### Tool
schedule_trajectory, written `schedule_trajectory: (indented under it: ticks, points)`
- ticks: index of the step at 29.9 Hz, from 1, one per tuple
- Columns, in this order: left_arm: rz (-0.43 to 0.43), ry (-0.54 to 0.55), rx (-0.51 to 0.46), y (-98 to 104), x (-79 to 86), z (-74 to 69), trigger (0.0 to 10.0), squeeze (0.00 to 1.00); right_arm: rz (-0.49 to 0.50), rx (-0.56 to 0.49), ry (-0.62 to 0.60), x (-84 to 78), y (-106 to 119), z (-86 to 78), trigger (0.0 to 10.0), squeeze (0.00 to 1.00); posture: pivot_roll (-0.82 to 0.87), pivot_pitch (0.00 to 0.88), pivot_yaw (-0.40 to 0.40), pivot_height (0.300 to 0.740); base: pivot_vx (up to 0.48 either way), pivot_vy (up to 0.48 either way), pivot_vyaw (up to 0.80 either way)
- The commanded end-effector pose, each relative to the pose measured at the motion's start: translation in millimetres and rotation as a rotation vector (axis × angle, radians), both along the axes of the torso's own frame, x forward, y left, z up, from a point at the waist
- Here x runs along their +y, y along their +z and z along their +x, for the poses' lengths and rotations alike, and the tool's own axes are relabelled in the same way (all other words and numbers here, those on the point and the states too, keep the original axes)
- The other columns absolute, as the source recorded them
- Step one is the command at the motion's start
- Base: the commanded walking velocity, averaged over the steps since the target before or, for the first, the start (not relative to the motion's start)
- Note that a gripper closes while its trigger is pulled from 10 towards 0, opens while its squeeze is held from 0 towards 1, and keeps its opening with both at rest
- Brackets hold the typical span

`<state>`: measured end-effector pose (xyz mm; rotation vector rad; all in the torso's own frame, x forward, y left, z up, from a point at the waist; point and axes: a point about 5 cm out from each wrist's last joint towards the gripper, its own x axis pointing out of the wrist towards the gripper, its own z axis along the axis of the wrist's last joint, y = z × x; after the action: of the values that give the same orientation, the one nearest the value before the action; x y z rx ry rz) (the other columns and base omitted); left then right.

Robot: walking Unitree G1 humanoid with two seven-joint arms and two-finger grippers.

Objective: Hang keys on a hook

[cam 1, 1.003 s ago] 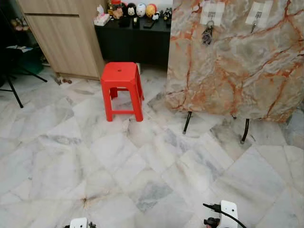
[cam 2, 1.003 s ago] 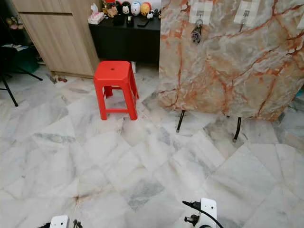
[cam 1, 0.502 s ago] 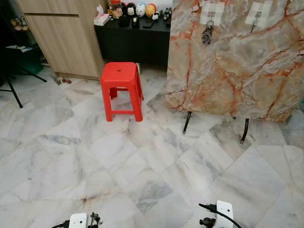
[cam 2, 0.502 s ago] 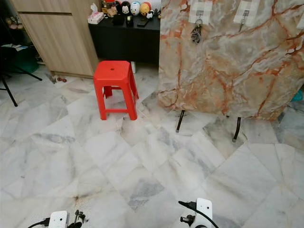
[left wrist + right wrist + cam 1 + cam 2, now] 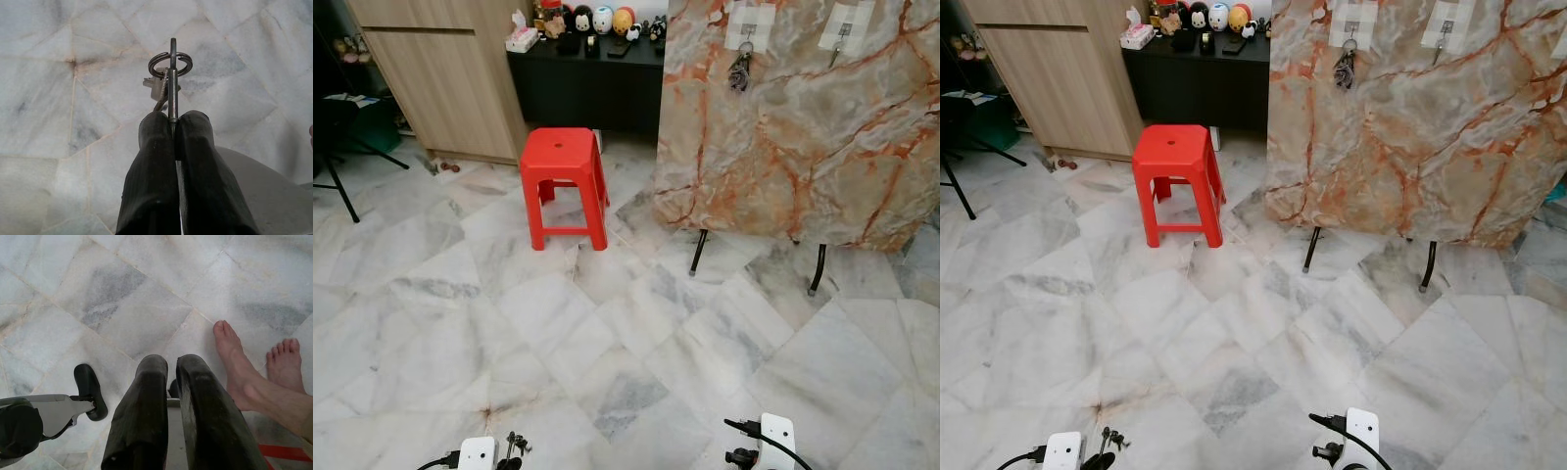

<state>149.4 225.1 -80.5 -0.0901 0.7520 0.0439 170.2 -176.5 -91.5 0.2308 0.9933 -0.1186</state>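
My left gripper [image 5: 173, 120] is shut on a metal key ring [image 5: 170, 63], with keys hanging behind the ring above the marble floor. In the head view the same keys [image 5: 517, 446] peek up beside my left wrist [image 5: 477, 455] at the bottom edge. Far ahead stands a marble-patterned board [image 5: 803, 147] on thin black legs. It carries a hook with another bunch of keys [image 5: 740, 69] and a bare hook [image 5: 842, 39] to the right of it. My right gripper [image 5: 171, 367] hangs low over the floor, slightly open and empty.
A red plastic stool [image 5: 564, 181] stands left of the board. Behind it are a wooden cabinet [image 5: 440, 78] and a black sideboard [image 5: 587, 83] with figurines. A tripod leg [image 5: 337, 186] is at far left. A person's bare feet [image 5: 234, 362] stand close by my right gripper.
My left wrist has come up a little at the bottom edge, bringing the held keys into the head view. The right wrist has barely shifted.
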Motion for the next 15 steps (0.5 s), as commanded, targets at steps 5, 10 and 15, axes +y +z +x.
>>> schedule_trajectory:
  ticks: [5,10,15]
  points:
    - [-0.014,0.009,0.014,-2.3,0.3,-5.5,10.0,0.00,0.000,0.005,-0.008,-0.7,-1.1,-2.6,10.0,0.00,-0.06,0.072,-0.005,0.740,0.311,0.000,0.00]
    - [-0.017,0.011,0.017,-2.6,0.3,-5.9,10.0,0.00,0.000,0.005,-0.010,-1.0,-1.2,-3.0,10.0,0.00,-0.06,0.070,-0.005,0.740,0.337,0.000,0.00]
    - [-0.015,0.010,0.017,-2.6,0.1,-6.0,10.0,0.00,0.000,0.003,-0.010,-1.1,-1.1,-2.9,10.0,0.00,-0.06,0.067,-0.005,0.740,0.323,0.000,0.00]
